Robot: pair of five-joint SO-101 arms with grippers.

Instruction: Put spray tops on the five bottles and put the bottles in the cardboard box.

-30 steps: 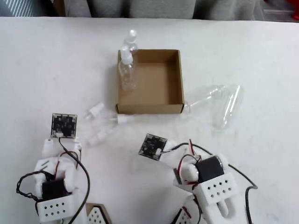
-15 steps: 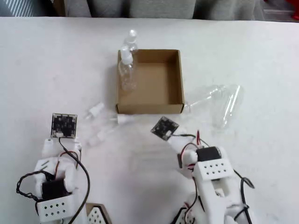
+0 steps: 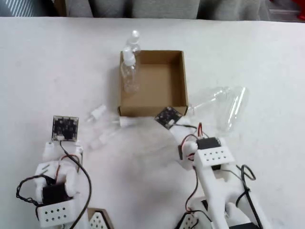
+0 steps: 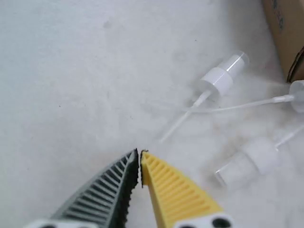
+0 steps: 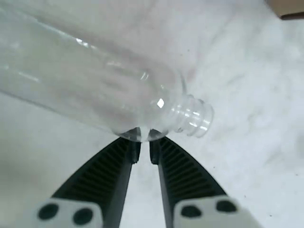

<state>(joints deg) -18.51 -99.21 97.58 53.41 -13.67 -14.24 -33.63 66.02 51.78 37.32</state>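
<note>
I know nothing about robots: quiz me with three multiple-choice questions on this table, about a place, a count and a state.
1. Where are two of the three topless bottles? A on the table beside the box; B inside the box; C in a gripper.
2. How many loose spray tops lie on the table? A one; B three; C five.
3. The left gripper is: A wide open; B shut on a top; C shut, empty.
Answers: A, both lie outside the box wall; B, three lie apart; C, its tips meet around nothing.
</note>
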